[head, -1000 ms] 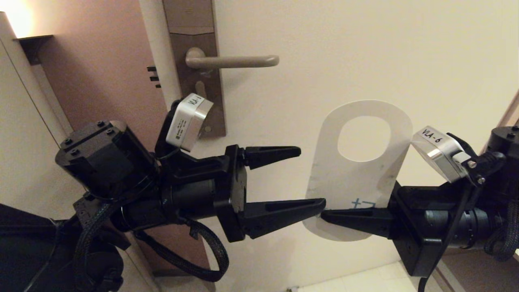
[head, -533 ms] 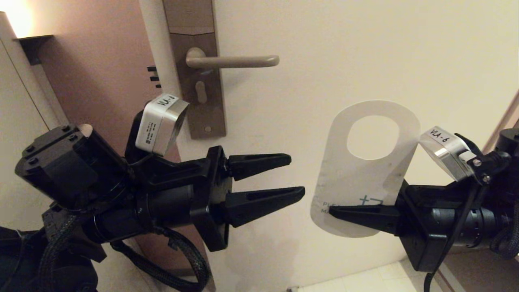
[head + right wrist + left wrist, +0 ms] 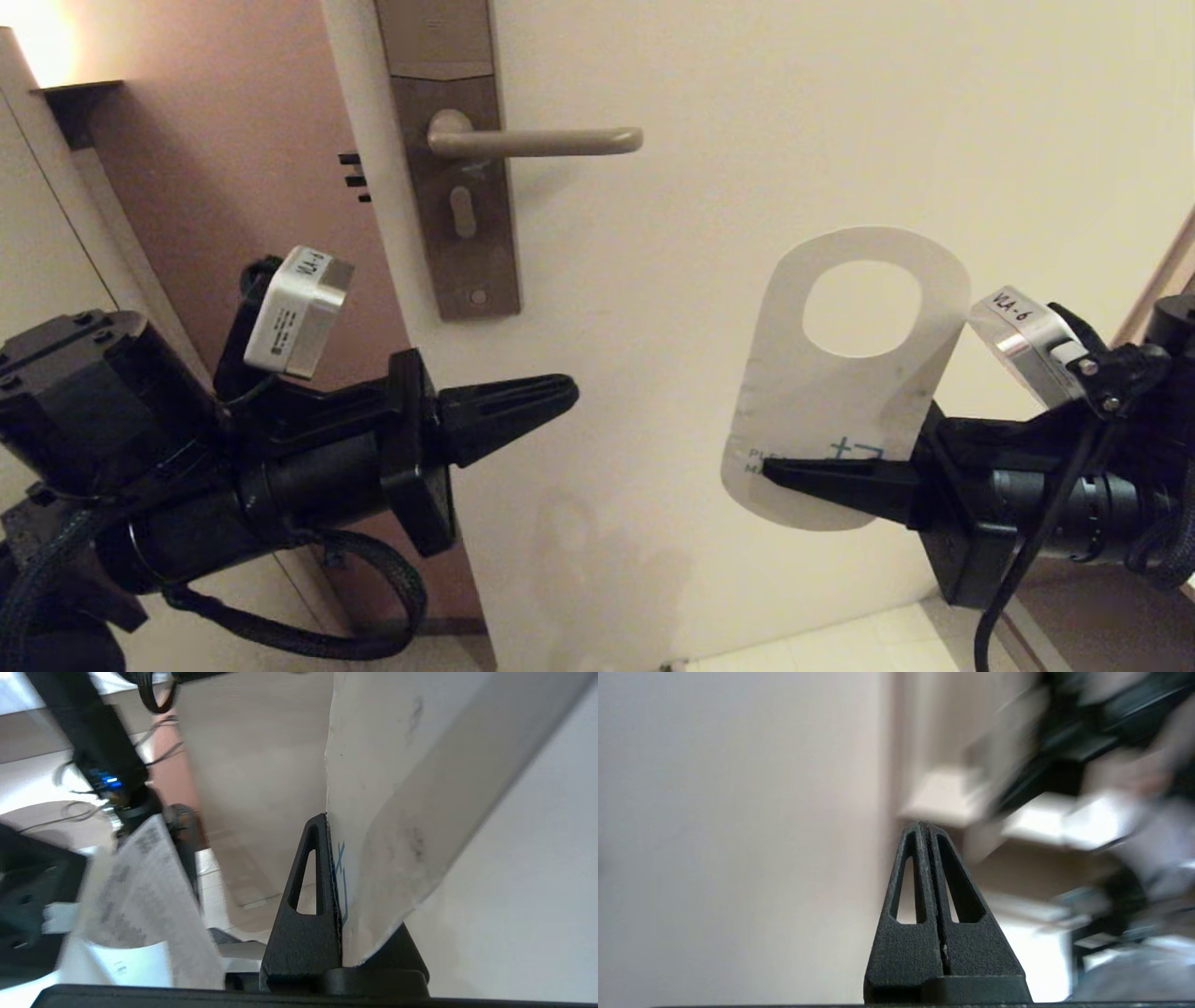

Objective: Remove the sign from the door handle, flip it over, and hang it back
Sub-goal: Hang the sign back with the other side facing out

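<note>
The sign (image 3: 840, 401) shows its white side with faint blue print, its oval hole uppermost. My right gripper (image 3: 775, 469) is shut on its lower part and holds it upright in front of the door, to the right of and below the door handle (image 3: 537, 141). In the right wrist view the sign (image 3: 373, 812) sits clamped between the fingers (image 3: 308, 891). The handle is bare, a beige lever on a tall brown lock plate (image 3: 457, 187). My left gripper (image 3: 565, 392) is shut and empty, low on the left, below the lock plate; its fingers press together in the left wrist view (image 3: 928, 833).
The cream door (image 3: 840, 121) fills the middle and right of the view. Dark latch bolts (image 3: 353, 177) sit on the door's edge, with a reddish wall (image 3: 224, 159) beyond. Pale floor tiles (image 3: 840, 644) show at the bottom.
My left gripper has closed from wide open and pulled back to the left and down, away from the sign. My right gripper has shifted the sign slightly right and held on.
</note>
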